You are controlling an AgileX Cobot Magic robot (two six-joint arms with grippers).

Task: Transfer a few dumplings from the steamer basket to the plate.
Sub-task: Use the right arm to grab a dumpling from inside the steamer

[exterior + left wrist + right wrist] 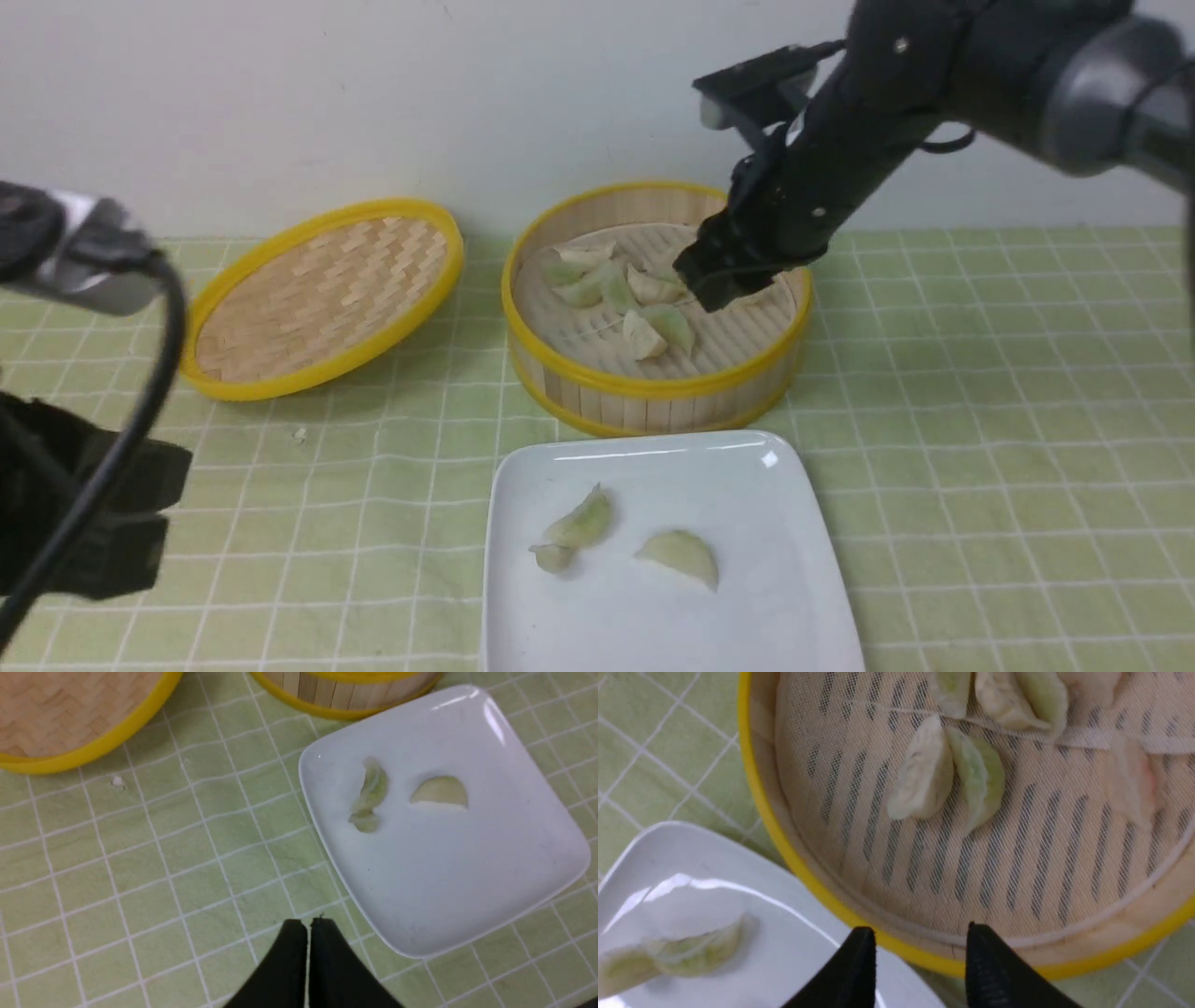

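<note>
a: where's the right gripper [714,280]?
b: upper right of the front view, low over the right side of the steamer basket [653,397] at centre frame. in its wrist view the two black fingers [859,961] stand apart with nothing between them.
a: and the dumplings [616,285]?
b: a cluster lies on the basket's liner, mostly toward the back and left. two more sit on the white plate [747,504] at bottom centre: a greenish dumpling [583,521] on the left and a paler dumpling [681,557] on the right, not touching.
a: the left gripper [307,926]?
b: pressed shut, empty, over the green checked cloth [980,420] beside the plate. the woven lid [322,294] lies left of the basket.
</note>
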